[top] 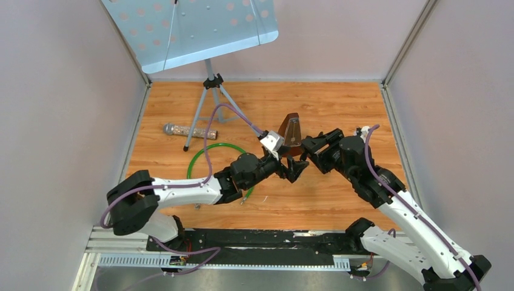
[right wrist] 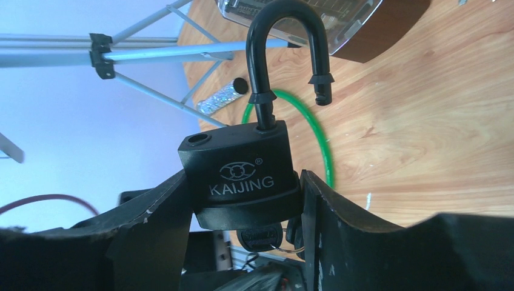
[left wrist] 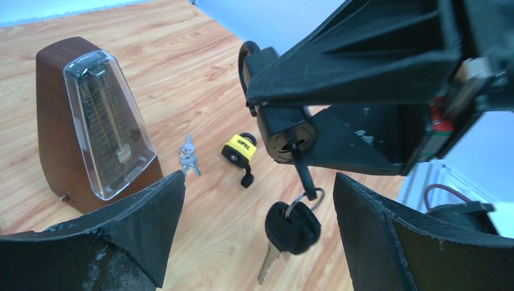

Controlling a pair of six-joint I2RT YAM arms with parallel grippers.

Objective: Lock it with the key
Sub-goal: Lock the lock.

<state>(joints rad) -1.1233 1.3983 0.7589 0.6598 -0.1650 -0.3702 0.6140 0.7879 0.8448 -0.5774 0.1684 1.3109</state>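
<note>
One black padlock (right wrist: 237, 159) clamped in right gripper (right wrist: 242, 177), shackle (right wrist: 285, 36) open, key (left wrist: 302, 171) in keyhole. Left gripper (left wrist: 259, 182) spread wide, flanking hanging key bunch (left wrist: 293, 227), not touching.

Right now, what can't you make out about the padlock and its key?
- Left wrist view: the key's blade is buried in the black padlock, so its turn is unreadable.
- Right wrist view: the right gripper and the padlock's body hide most of the key.
- Top view: the padlock is too small to pick out.
</note>
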